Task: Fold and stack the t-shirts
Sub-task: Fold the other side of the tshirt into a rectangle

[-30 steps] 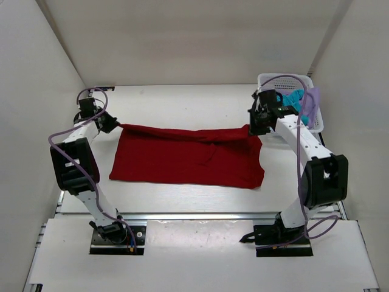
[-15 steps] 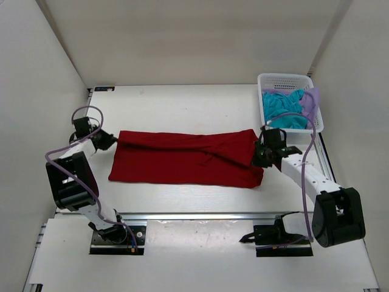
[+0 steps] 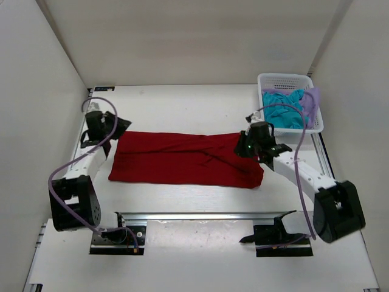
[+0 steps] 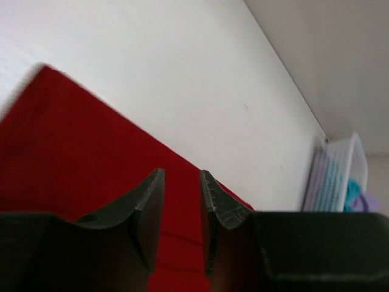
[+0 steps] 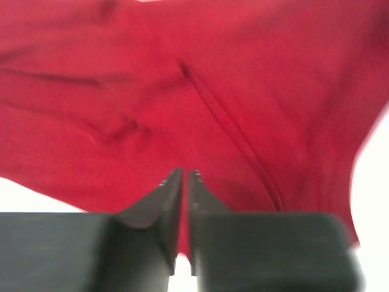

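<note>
Red shirt (image 3: pixel 182 161) lies spread on the worktop (image 3: pixel 182 103), long side running left-right, mid-table between the two arms. Rough rectangle. Creases run along the far edge and through the middle. Its near-right corner pokes out a bit nearer than the rest of the near edge.

Left claw (image 3: pixel 117 128) sits at the shirt's far-left corner, right at the cloth edge. In the wrist view its fingers (image 4: pixel 149 207) are apart with a clear gap and nothing between them. Red cloth is below, bare worktop beyond.

Right claw (image 3: pixel 243 146) is over the shirt's far-right end. Its wrist view shows the tips together with only a hairline slit and no cloth seen pinched. Blurred red cloth fills the view underneath, with a seam running diagonally.

Basket (image 3: pixel 285 78) is in the far-right corner of the worktop, just beyond the right claw and well apart from the left one. Teal shirt (image 3: pixel 282 109) is bunched inside it. Lavender shirt (image 3: pixel 311 103) hangs over the basket's right rim. Both are unfolded. The left wrist view also catches the basket at its right edge.
</note>
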